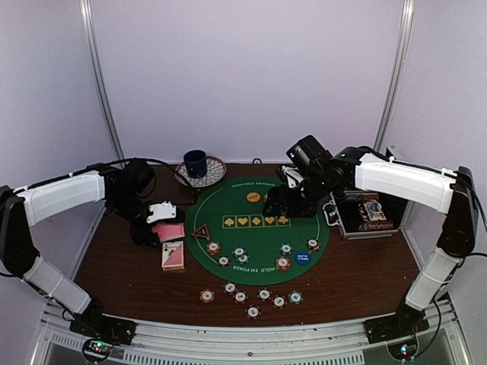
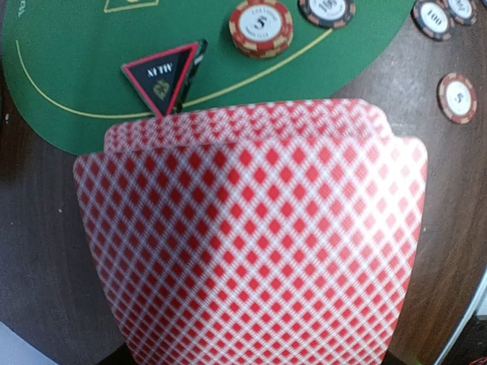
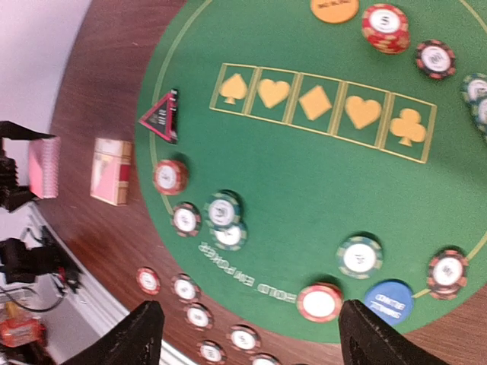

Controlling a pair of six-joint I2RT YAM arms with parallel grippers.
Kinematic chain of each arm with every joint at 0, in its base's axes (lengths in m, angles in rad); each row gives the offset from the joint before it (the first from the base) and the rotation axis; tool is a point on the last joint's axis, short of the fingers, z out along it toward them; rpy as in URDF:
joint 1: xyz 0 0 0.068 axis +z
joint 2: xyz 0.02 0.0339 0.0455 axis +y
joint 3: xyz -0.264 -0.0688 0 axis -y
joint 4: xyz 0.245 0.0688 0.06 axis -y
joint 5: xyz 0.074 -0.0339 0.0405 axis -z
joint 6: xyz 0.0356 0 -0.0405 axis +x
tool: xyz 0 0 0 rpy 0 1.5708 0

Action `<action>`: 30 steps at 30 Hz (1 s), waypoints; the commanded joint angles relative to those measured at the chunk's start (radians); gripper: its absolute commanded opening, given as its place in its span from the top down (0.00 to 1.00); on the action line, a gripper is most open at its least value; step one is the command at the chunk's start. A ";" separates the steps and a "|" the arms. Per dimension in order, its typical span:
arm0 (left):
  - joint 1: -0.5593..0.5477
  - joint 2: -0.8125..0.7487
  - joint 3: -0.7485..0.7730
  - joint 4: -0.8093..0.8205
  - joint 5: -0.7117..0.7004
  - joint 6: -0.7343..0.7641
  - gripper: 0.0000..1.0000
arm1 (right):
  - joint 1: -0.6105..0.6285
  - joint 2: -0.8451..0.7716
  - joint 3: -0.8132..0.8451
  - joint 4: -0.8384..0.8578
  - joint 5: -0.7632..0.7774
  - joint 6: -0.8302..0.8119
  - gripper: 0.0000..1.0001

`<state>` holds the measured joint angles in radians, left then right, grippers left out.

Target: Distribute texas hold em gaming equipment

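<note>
Brown wood makes up the tabletop (image 1: 122, 266), with a round green poker mat (image 1: 262, 236) laid at its middle. At left of the top view, the left gripper (image 1: 161, 226) is clamped on a deck of pink-backed cards (image 2: 251, 243), which fill its wrist view and hang above the tabletop just beside the mat's edge. The card box lies below them, off the mat.

The right gripper (image 3: 255, 342) hovers over the mat's right half with its fingers apart and nothing between them.

The distribution looks partly done. Several poker chips (image 1: 283, 263) sit in small groups around the lower part of the mat, with the blue disc (image 1: 302, 258), the orange disc (image 1: 253, 197) and the triangle marker (image 1: 201, 232) also on the felt. A loose row of chips (image 1: 253, 312) lies off the mat near the bottom centre, apparently not yet shared out. The five suit boxes (image 1: 256, 220) hold no cards, and none lie dealt on the mat, so dealing seems to be the main step left.
</note>
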<state>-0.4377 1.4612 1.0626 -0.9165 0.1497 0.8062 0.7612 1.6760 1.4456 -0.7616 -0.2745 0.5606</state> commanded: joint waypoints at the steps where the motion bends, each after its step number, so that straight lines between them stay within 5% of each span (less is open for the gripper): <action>1: -0.028 -0.044 0.085 -0.085 0.097 -0.068 1.00 | -0.003 0.033 -0.033 0.304 -0.279 0.162 0.15; 6: -0.078 -0.032 0.152 -0.097 0.120 -0.150 1.00 | 0.034 0.125 -0.021 0.575 -0.429 0.309 0.14; 14: -0.106 0.045 0.275 -0.159 0.137 -0.167 1.00 | 0.098 0.261 0.077 0.694 -0.528 0.407 0.15; 30: -0.127 0.073 0.281 -0.153 0.100 -0.145 1.00 | 0.130 0.420 0.152 0.903 -0.605 0.572 0.22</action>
<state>-0.5583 1.5265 1.3167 -1.0752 0.2462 0.6559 0.8806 2.0510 1.5566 0.0395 -0.8387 1.0657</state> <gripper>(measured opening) 0.665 0.789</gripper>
